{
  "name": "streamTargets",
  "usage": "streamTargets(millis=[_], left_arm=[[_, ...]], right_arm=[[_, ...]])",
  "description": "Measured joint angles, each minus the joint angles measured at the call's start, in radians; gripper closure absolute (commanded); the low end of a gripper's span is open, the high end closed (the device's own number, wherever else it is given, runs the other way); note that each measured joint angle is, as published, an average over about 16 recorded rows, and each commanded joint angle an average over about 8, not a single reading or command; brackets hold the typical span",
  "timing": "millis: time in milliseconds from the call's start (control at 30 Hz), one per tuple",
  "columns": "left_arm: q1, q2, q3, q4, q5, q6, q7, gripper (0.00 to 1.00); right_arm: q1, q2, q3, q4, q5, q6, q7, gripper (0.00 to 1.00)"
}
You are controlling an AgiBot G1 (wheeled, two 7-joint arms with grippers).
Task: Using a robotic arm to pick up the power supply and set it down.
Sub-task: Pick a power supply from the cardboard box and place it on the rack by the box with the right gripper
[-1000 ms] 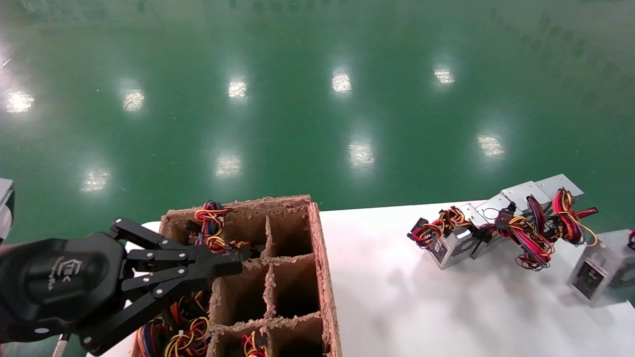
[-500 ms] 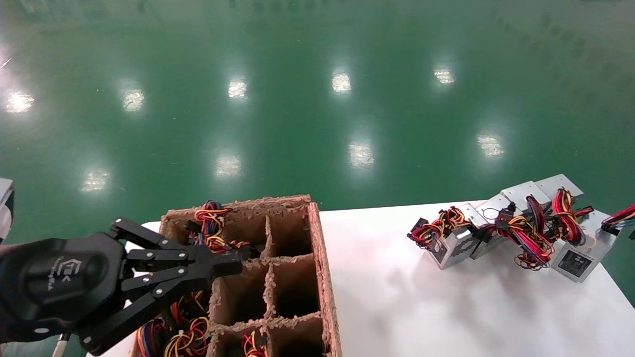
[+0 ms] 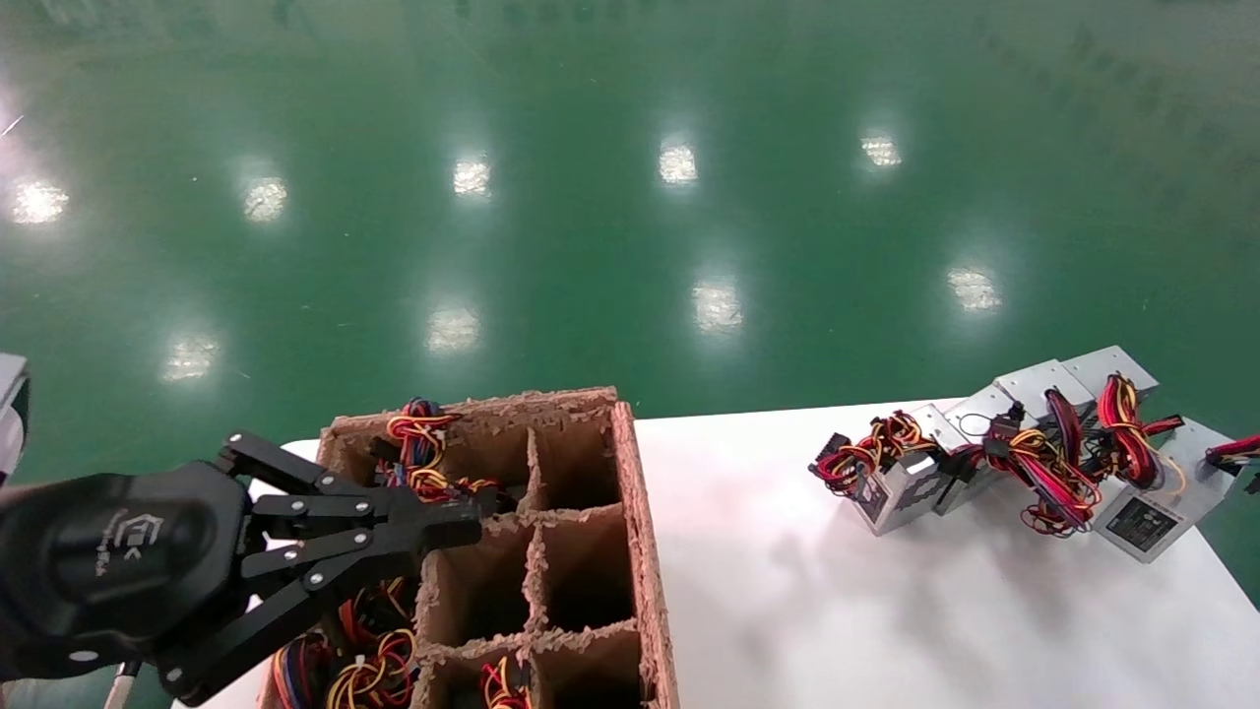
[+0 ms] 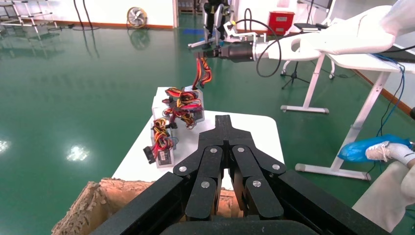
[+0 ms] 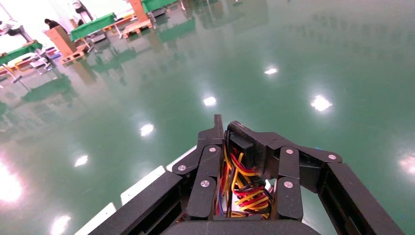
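The power supply (image 3: 1157, 502), a silver-grey box with a dark label panel, rests on the white table (image 3: 837, 611) at the right end of a row of like boxes. Its red-yellow-black wire bundle (image 3: 1235, 451) runs off the head view's right edge. In the right wrist view my right gripper (image 5: 227, 128) is shut on that wire bundle (image 5: 240, 181). The left wrist view shows the same right gripper (image 4: 211, 49) far off, with the wires (image 4: 203, 73) hanging from it over the row. My left gripper (image 3: 471, 520) stays shut and empty above the cardboard box.
A brown cardboard divider box (image 3: 645, 551) stands at the table's left end, with wire bundles (image 3: 423, 448) in some cells. Other power supplies (image 3: 901, 487) lie in a row at the right. Green floor lies beyond the table's far and right edges.
The power supply has moved from the near right edge back and left to the end of the row and now rests there. The left gripper has not moved.
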Motion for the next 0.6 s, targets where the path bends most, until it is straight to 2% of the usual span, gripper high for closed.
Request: streamTargets(millis=[600], left_arm=[[0.0,0.0,0.0,0.0,0.0,0.0,0.0,1.0]], right_arm=[[-0.002,0.021,0.0,0.014,0.003,-0.014,0.02,0.0]])
